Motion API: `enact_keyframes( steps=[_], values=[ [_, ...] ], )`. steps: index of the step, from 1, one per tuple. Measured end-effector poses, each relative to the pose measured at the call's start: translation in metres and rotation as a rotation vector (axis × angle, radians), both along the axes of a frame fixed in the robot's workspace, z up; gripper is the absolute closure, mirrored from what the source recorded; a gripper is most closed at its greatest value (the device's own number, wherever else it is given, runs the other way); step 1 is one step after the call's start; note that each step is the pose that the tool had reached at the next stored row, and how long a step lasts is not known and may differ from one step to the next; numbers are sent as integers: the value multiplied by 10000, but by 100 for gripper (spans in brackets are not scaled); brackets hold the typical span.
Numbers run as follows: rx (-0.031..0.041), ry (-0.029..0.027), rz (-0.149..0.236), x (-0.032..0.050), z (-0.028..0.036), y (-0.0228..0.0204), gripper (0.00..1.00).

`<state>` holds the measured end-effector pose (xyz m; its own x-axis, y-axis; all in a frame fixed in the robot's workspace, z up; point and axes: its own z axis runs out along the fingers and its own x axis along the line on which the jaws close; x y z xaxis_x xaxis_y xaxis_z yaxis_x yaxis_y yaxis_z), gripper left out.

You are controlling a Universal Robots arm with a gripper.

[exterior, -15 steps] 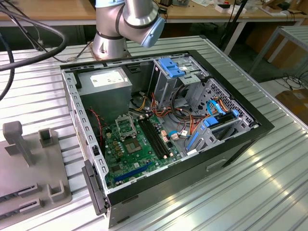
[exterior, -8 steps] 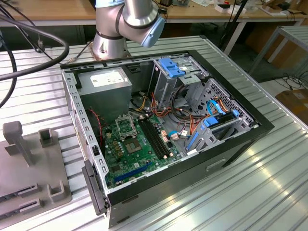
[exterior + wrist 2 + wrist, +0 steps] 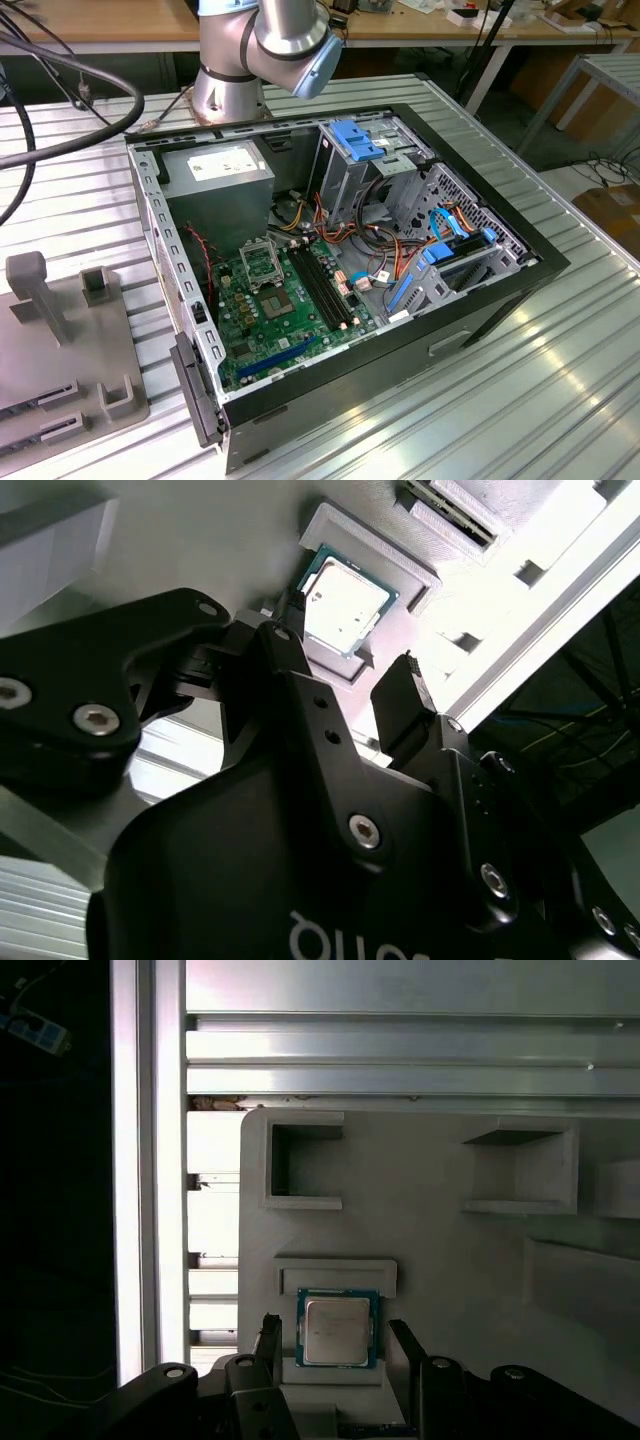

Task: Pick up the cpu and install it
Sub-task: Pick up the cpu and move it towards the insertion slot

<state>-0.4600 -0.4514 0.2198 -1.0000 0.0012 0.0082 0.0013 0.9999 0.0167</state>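
The cpu (image 3: 337, 1327) is a small square plate with a silver-grey face and a green-blue rim. It lies flat in a shallow recess of a grey holder tray (image 3: 450, 1260). In both wrist views my gripper (image 3: 334, 1326) hovers over it, open, with one black finger (image 3: 268, 1336) on each side and a gap between them wider than the cpu. The second wrist view shows the cpu (image 3: 345, 600) beyond the gripper (image 3: 350, 645), with nothing held. In the exterior view the green board (image 3: 275, 320) lies inside the open computer case, its socket (image 3: 262, 262) uncovered.
The black case (image 3: 480, 300) holds a grey power supply (image 3: 220, 170), drive cages with blue clips (image 3: 355, 140) and loose cables. The grey holder tray (image 3: 60, 350), with upright posts, stands at the exterior view's left. The arm's base (image 3: 235, 80) rises behind the case on the ribbed metal table (image 3: 520, 400).
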Motion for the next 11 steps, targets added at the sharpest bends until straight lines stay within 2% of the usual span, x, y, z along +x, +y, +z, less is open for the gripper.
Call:
enact_keyframes(
  steps=[11],
  values=[
    [-3, 83, -1, 0, -177, 0, 46]
  ],
)
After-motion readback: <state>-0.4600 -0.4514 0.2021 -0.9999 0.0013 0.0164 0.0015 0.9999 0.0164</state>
